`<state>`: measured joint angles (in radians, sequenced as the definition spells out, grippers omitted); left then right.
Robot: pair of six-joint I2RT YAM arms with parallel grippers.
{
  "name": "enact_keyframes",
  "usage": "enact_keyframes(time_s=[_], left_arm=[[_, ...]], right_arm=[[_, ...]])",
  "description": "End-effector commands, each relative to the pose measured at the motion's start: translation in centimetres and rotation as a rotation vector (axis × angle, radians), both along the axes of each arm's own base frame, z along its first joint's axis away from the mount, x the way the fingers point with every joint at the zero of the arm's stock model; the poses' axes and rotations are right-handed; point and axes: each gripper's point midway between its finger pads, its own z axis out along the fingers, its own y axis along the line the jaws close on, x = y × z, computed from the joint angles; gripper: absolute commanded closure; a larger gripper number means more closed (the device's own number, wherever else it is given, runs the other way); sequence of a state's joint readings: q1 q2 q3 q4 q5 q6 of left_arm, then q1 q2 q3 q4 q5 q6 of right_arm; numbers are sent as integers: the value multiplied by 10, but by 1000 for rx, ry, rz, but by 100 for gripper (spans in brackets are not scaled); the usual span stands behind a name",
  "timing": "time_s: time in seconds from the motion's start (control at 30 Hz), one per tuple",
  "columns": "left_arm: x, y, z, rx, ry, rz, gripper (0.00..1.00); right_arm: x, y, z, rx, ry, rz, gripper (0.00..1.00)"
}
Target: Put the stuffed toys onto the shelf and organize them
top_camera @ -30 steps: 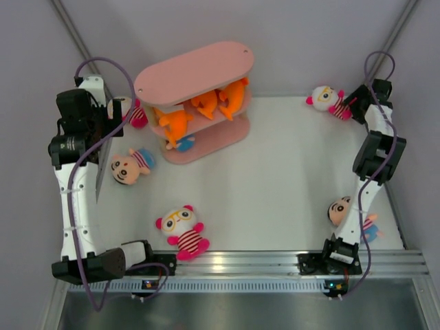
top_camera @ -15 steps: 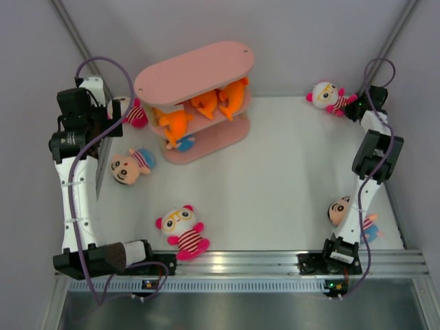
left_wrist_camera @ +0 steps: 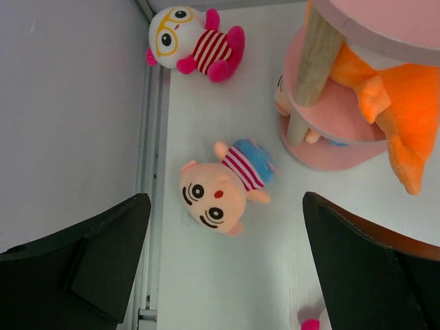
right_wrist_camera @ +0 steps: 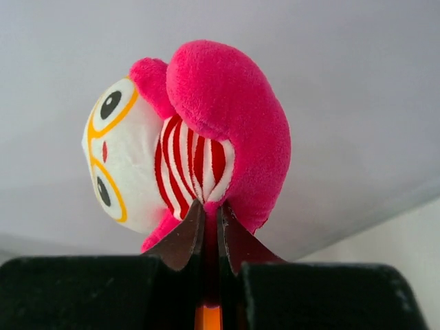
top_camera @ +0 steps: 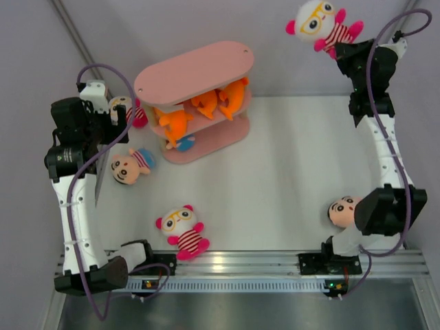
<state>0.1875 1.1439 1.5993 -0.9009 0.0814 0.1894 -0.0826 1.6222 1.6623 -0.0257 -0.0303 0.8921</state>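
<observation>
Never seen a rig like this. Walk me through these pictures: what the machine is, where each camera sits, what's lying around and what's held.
Two robot arms are bolted at the near edge of a white table. One picture looks down from above; the other two come from a camera on each wrist. The right gripper is shut on a glasses doll, held up in the air. The left gripper is open and empty. On the table stands a pink shelf with three orange sharks on its middle board. Loose toys there include a peach-faced doll, a second glasses doll, and another peach-faced doll by the right arm's base.
</observation>
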Motion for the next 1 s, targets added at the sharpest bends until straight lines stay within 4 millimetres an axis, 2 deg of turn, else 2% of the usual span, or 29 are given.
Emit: enact_keyframes(time_s=[0.0, 0.03, 0.07, 0.1, 0.13, 0.17, 0.2, 0.27, 0.3, 0.33, 0.37, 0.4, 0.43, 0.47, 0.5, 0.57, 0.6, 0.63, 0.7, 0.9, 0.97], left_arm=[[-4, -10, -1, -21, -10, -53, 2], [-5, -11, -3, -21, -5, -57, 2], [-6, -13, -2, -23, -9, -67, 2], [-7, -14, -2, -25, -11, -75, 2], [-8, -16, -4, -27, -9, -81, 2], [-8, -16, -5, -29, -9, -85, 2], [-9, -20, -4, -34, -13, -100, 2], [-10, -22, -8, -43, -6, -109, 2], [-10, -25, -8, -53, -7, -121, 2], [-11, -26, -10, -58, -3, -128, 2], [-11, -27, -11, -61, -2, -133, 2], [-12, -30, -10, -63, -7, -141, 2], [-12, -31, -11, -63, -5, -143, 2], [-13, -32, -10, -60, -8, -147, 2], [-13, -34, -11, -53, -8, -151, 2], [-14, -36, -12, -42, -6, -158, 2], [-13, -39, -13, -37, -4, -167, 2], [-14, -40, -13, -32, -5, -167, 2], [-13, -44, -13, -22, -4, -184, 2], [-15, -46, -12, 0, -5, -183, 2], [-16, -46, -11, 1, -8, -178, 2]], right_arm=[[-34, 46, 79, 74, -211, -35, 100], [-40, 76, 85, 78, -214, -6, 100], [-43, 93, 90, 83, -212, 11, 100], [-48, 106, 107, 96, -237, 24, 100], [-47, 136, 101, 110, -214, 56, 100], [-48, 148, 100, 129, -206, 65, 100], [-51, 175, 98, 173, -195, 103, 100], [-52, 186, 82, 208, -150, 49, 100], [-55, 208, 75, 222, -137, 64, 100], [-55, 209, 72, 235, -129, 17, 100], [-57, 213, 79, 251, -136, 7, 100], [-56, 231, 66, 236, -99, 10, 100], [-55, 230, 63, 232, -85, -35, 100], [-58, 231, 77, 249, -98, -46, 100], [-56, 245, 61, 234, -49, -49, 100], [-59, 245, 64, 237, -52, -92, 100], [-63, 254, 61, 235, -44, -94, 100], [-65, 251, 59, 238, -45, -129, 100], [-69, 261, 52, 268, -30, -128, 100], [-62, 274, 40, 292, -6, -112, 100], [-60, 277, 44, 301, -7, -109, 100]])
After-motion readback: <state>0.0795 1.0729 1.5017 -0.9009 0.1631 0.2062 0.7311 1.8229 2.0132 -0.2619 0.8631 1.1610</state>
